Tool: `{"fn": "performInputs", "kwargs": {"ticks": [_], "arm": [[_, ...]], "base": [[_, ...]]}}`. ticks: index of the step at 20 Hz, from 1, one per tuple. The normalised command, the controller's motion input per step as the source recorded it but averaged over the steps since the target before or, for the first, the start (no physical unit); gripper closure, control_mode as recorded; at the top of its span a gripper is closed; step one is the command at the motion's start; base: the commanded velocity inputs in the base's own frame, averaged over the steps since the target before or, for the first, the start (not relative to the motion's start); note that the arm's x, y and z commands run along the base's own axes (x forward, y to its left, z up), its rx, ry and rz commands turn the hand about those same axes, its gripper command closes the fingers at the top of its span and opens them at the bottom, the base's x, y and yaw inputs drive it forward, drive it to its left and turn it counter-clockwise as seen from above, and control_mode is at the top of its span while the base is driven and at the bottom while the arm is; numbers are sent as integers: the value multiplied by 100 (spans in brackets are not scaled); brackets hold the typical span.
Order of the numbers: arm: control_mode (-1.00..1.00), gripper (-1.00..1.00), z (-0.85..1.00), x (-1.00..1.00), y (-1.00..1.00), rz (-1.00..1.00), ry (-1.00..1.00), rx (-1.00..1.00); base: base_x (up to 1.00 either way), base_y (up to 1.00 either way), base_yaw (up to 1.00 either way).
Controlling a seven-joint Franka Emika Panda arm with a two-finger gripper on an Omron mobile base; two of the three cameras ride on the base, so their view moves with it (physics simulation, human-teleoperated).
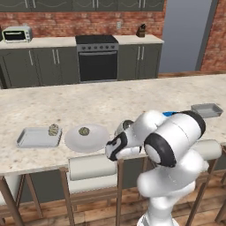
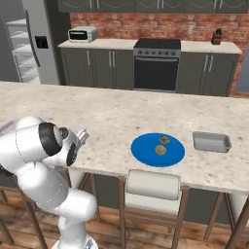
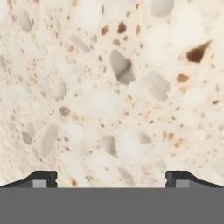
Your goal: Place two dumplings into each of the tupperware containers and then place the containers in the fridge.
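So the claw is spread wide with nothing between its tips, hanging really close over bare speckled surface, and in the hand view there's just stone under it. From the right base view the claw sits at the near edge of the surface, pointing down at it. Where the stuff is relative to it: in the left base view the white plate is just off to the claw's left with one dumpling on it, and further left past that is a tupperware container with another dumpling sitting at its right end. Off to the claw's right, in the right base view, there's the blue plate with two dumplings on it, one nearer the far rim and one closer to the middle, touching or nearly so, can't tell. Beyond the blue plate, still further right of the claw, is the second tupperware container, nothing in it. The fridge is way back and to the left of the claw, across the room, with its door open and white shelves showing. None of the dumplings or containers is touching the claw; the white plate is the nearest thing to it.
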Motion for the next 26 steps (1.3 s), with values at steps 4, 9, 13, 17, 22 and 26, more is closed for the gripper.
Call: {"fn": "performInputs", "kwargs": {"ticks": [4, 9, 13, 17, 22, 26], "arm": [[-100, -100, 100, 0, 48, 6, 2, -40], [-100, -100, 100, 0, 3, 16, 10, -35], [-100, -100, 100, 2, 0, 21, 19, -29], [-100, -100, 98, 9, 0, 48, 30, -33], [-100, -100, 33, 6, 23, 66, 20, -22], [-100, -100, -35, 13, 54, 75, 1, -3]], "base": [[0, 0, 0], [0, 0, 0], [0, 0, 0], [0, 0, 0], [0, 0, 0], [0, 0, 0]]}}
